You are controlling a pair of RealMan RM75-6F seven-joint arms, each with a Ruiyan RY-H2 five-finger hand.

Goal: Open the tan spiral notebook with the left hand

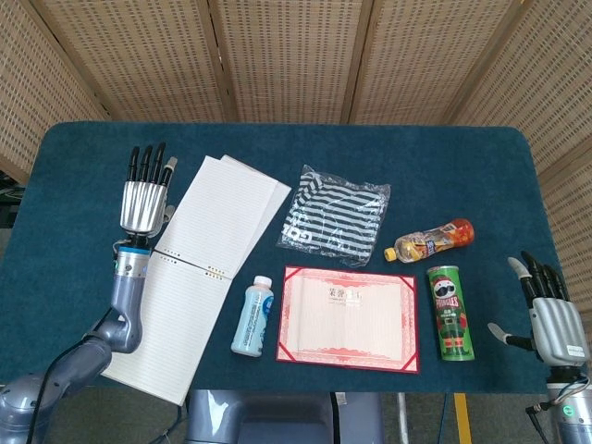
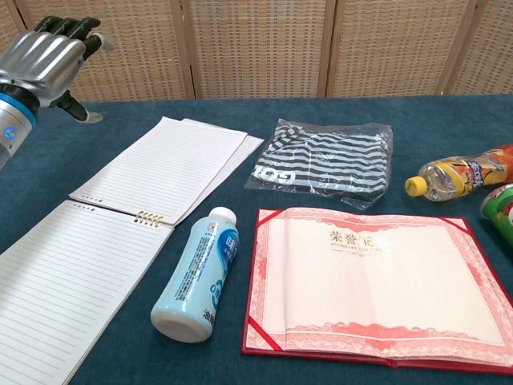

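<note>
The spiral notebook (image 1: 199, 268) (image 2: 120, 216) lies open flat on the blue table, lined pages showing, its flipped sheets (image 1: 227, 217) (image 2: 164, 164) spread toward the back. Its tan cover is hidden underneath. My left hand (image 1: 143, 194) (image 2: 44, 60) hovers just left of the flipped sheets, fingers straight and apart, holding nothing and clear of the paper. My right hand (image 1: 550, 319) stays at the table's front right corner, fingers spread and empty; the chest view does not show it.
A white-blue bottle (image 1: 252, 314) (image 2: 196, 273) lies beside the spiral. A red certificate folder (image 1: 350, 317) (image 2: 373, 289) is open in front. A striped bag (image 1: 335, 215), an orange drink bottle (image 1: 435, 238) and a green Pringles can (image 1: 450, 312) sit to the right.
</note>
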